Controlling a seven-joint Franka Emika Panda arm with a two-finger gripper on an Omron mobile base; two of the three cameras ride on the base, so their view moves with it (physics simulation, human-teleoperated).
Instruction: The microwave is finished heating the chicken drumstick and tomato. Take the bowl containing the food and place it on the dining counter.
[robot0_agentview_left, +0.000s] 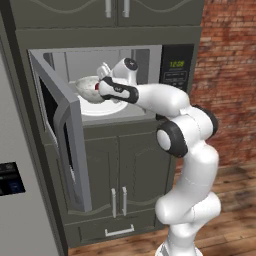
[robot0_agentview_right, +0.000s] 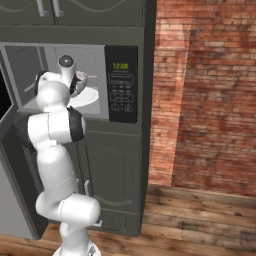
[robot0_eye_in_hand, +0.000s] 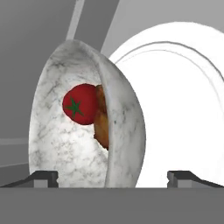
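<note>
Closest up in the hand view: gripper (robot0_eye_in_hand: 113, 177) with its 2 dark tips spread wide, 1 either side of the bowl (robot0_eye_in_hand: 87, 127), nothing pinched yet. Marbled white-grey bowl looks rolled on its side there, and it really is tipped. Tomato (robot0_eye_in_hand: 80, 105) sitting inside against the wall, brown chicken drumstick (robot0_eye_in_hand: 101, 124) tucked right behind it, partly hidden by the rim. Behind the bowl, the white turntable plate (robot0_eye_in_hand: 183, 100), all of it inside the open microwave (robot0_agentview_left: 150, 54), door (robot0_agentview_left: 62, 130) swung out to the left. From the base views the bowl seems slightly off the plate near the hand, hard to say if touching. Dining counter nowhere to be seen from here. Stuff that could go wrong, just guessing: closing on that curved glossy rim could let it squirt out; tipping it on the way out could roll the tomato over the edge; wide elbow swing could clip the door. Readable text: green digits on the keypad panel (robot0_agentview_right: 121, 82), looks like 12:08 but too blurry to swear by; button labels unreadable.
</note>
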